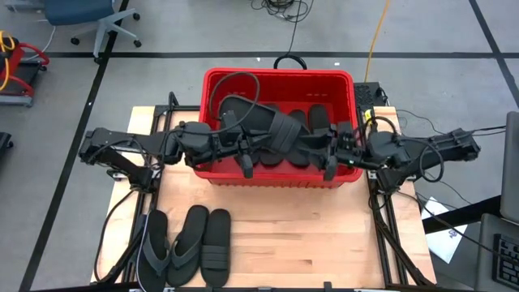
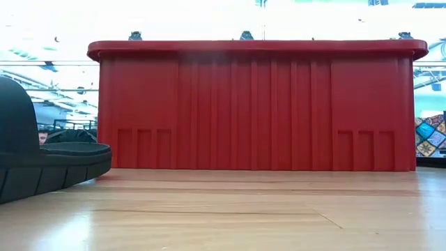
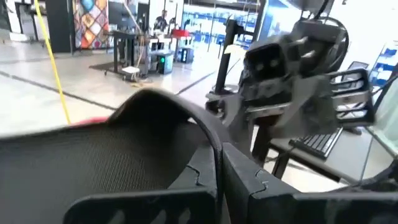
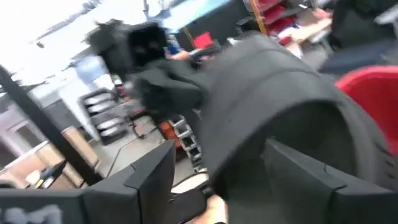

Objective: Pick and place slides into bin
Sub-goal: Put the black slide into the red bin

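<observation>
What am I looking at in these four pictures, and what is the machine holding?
Two dark robot arms work at a wooden table. One picture looks straight down, one sits at table height, and two come from cameras on the arms' wrists. Over the red bin, the left gripper grips one black sandal. More sandals lie inside the bin. Three sandals wait on the table's near edge, two of them flip-flops.

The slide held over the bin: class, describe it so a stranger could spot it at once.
Find the red bin at the table's far edge. Above it both arms meet, the left gripper holding one black slide. Unlike the slides lying inside the bin or by the near edge, it hangs lifted in the left gripper.
</observation>
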